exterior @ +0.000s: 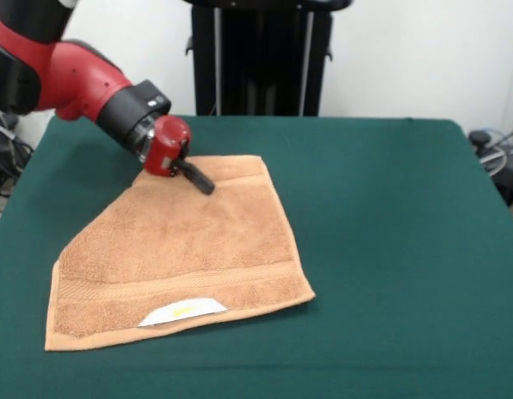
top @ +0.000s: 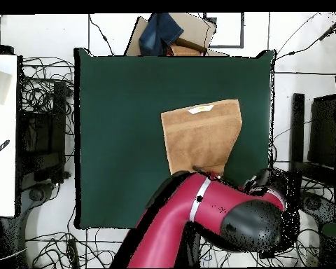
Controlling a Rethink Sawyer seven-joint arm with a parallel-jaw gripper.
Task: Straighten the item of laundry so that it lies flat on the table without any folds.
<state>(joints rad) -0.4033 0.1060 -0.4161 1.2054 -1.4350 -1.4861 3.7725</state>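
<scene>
Towel nearly flat, one corner folded under

Towel (exterior: 185, 249) lies on the table (exterior: 389, 216) left of centre in the front view, label (exterior: 183, 312) at the edge away from the robot. Its far left corner looks tucked in, giving a diagonal edge. Gripper (exterior: 199, 180) touches the far edge near that fold; finger spread cannot be told. Judgement: pinch only the top layer at the folded corner, then draw outward and low, away from the label edge. Lifting high risks dragging the whole cloth.
</scene>
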